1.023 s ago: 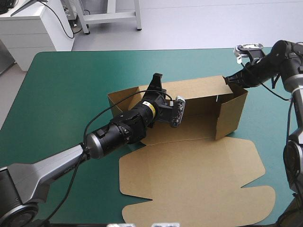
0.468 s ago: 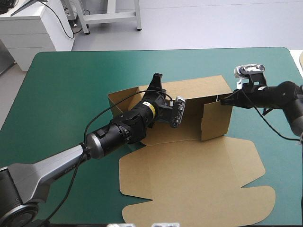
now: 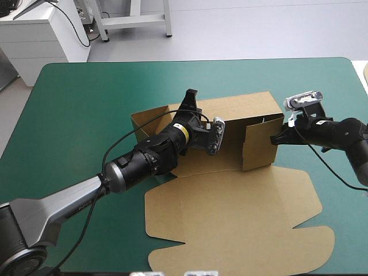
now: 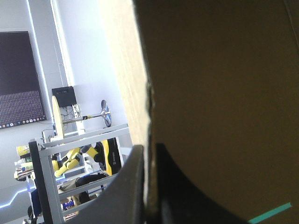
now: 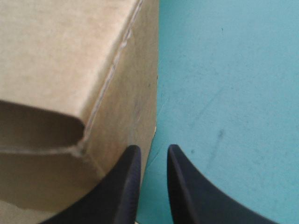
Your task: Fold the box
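High view: the box lies mid-surface on the teal-green surface. Its far wall and right end wall are raised, and the lid lies flat toward the near edge. The left gripper is at the far wall's top edge. The right gripper is at the right end wall's outer face.

Left wrist view: jaws clamped on a brown board wall.

Right wrist view: jaws slightly apart, with nothing between them. One jaw is against the box wall.

left arm stretching forward, wrist rolled | left gripper pinching the box between almost-closed fingers | right arm reaching low, pointing toward the left gripper | right gripper holding its fingers slightly apart
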Controlling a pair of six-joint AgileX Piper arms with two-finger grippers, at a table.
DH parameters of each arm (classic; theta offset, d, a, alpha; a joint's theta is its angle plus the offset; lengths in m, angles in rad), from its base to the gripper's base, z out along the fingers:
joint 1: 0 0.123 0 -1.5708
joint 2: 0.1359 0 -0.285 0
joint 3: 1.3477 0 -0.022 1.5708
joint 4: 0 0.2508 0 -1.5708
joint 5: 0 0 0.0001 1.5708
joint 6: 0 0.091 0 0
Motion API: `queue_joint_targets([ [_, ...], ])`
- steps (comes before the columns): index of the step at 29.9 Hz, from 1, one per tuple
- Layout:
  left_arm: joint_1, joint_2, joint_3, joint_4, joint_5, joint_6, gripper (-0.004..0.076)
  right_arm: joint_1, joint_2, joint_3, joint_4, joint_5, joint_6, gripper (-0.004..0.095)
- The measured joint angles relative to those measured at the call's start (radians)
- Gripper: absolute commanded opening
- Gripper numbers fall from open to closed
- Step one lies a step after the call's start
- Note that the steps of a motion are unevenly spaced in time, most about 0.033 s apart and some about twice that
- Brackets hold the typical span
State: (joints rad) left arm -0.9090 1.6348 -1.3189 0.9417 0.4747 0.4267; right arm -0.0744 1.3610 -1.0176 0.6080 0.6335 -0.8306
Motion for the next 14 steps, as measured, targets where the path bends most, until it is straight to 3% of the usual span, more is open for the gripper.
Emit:
queue_joint_targets([
  [3,0.000,0.000,0.000,0.000,0.000,0.000,-0.0008,-0.001,0.000,-0.001,-0.056,0.033,-0.002,0.0433],
  [14,0.000,0.000,0.000,0.000,0.000,0.000,-0.0008,-0.002,0.000,-0.065,-0.175,0.177,-0.004,0.0434],
])
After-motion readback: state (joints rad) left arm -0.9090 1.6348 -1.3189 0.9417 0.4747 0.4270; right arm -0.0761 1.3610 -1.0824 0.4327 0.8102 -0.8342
